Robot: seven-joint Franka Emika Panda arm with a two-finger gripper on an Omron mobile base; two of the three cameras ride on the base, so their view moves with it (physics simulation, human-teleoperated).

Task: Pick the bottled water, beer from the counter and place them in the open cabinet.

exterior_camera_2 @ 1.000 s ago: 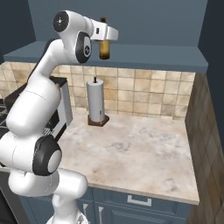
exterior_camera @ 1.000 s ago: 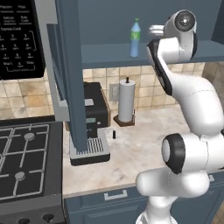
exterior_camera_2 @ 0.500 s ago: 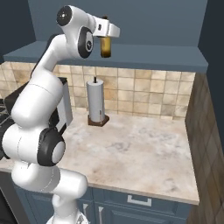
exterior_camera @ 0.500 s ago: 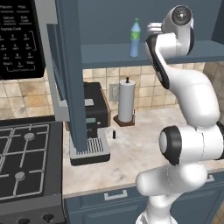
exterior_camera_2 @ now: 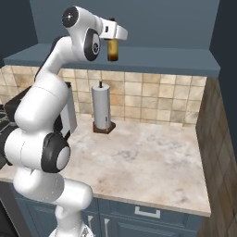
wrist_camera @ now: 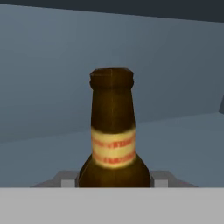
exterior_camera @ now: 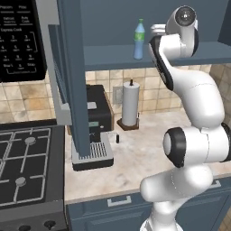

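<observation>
Nearest the hand camera, the tool (exterior_camera_2: 112,41) is clamped on the beer (wrist_camera: 113,135), which stands upright between its jaws, neck and cap rising straight ahead. In the right base view the brown bottle hangs from the tool at the height of the open cabinet (exterior_camera_2: 152,60), its base level with or just above the front edge of the shelf; whether it touches the shelf I cannot tell.

The coming move turns on one relation: the bottle's long axis is vertical, and the flat shelf lies directly beneath and beyond it, with the cabinet's back wall further in. So the next step, as I judge it, is a short push inward and a lowering until the base sits flat, then release.

Further along the same shelf, in the left base view, the bottled water (exterior_camera: 139,39) is already standing upright, beside the arm's wrist, so half the task looks done. Its nearness is the main risk: the beer should settle apart from it. Below, the worktop (exterior_camera_2: 139,152) holds a paper towel roll (exterior_camera_2: 102,107).
</observation>
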